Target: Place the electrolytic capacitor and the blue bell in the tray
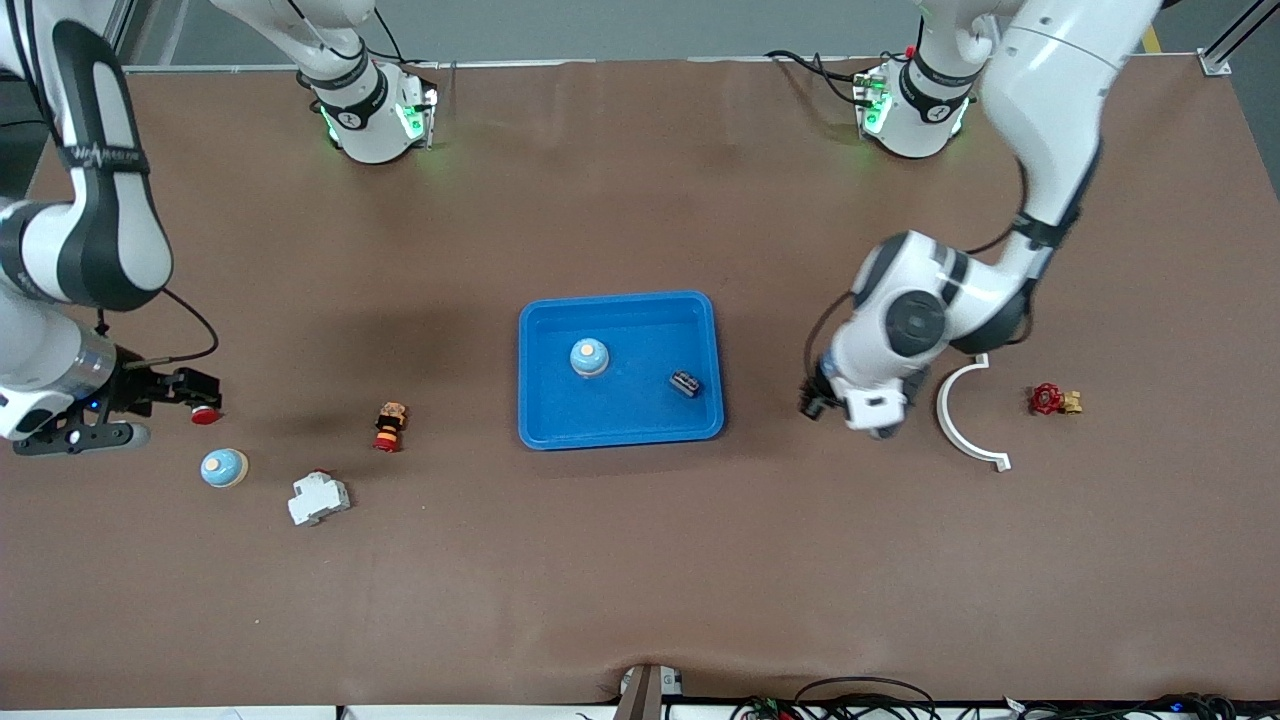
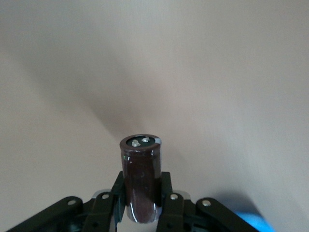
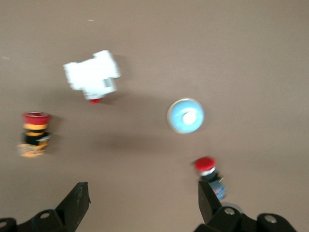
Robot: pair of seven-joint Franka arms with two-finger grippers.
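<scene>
The bright-blue tray [image 1: 620,425] lies mid-table and holds a blue bell [image 1: 589,357] and a small black part [image 1: 685,383]. A second blue bell [image 1: 223,467] sits on the table toward the right arm's end; it also shows in the right wrist view [image 3: 186,116]. My left gripper [image 1: 812,402] hovers beside the tray, toward the left arm's end. In the left wrist view this gripper [image 2: 142,203] is shut on a dark brown electrolytic capacitor [image 2: 141,174]. My right gripper [image 1: 160,405] is open and empty [image 3: 144,203] over the table, close to the second bell.
A small red push button [image 1: 205,414] lies under the right gripper. A white breaker [image 1: 318,497] and a red-yellow-black button [image 1: 390,426] lie between that bell and the tray. A white curved piece [image 1: 965,415] and a red valve [image 1: 1050,400] lie toward the left arm's end.
</scene>
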